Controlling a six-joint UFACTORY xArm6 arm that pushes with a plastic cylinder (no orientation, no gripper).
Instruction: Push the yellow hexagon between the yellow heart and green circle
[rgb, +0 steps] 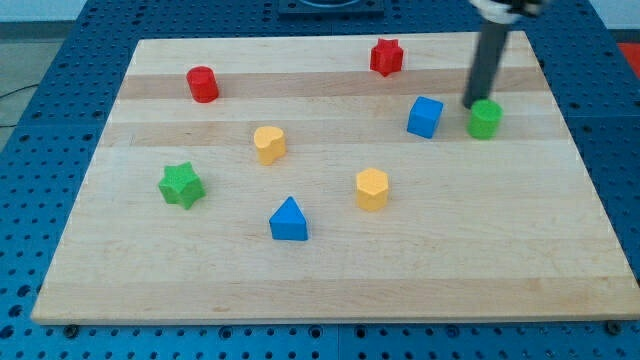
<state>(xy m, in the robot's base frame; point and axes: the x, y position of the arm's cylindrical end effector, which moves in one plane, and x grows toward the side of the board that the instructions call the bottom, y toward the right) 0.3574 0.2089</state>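
My tip (473, 106) rested at the upper-left edge of the green circle (485, 119), touching or nearly so; the arm carried no jaws, only a dark rod. The blue cube (425, 117) lay just to the tip's left. The yellow hexagon (371, 189) sat well apart, down and to the left of the tip, and the yellow heart (269, 144) farther left still. Both rested on the wooden worktop (450, 260).
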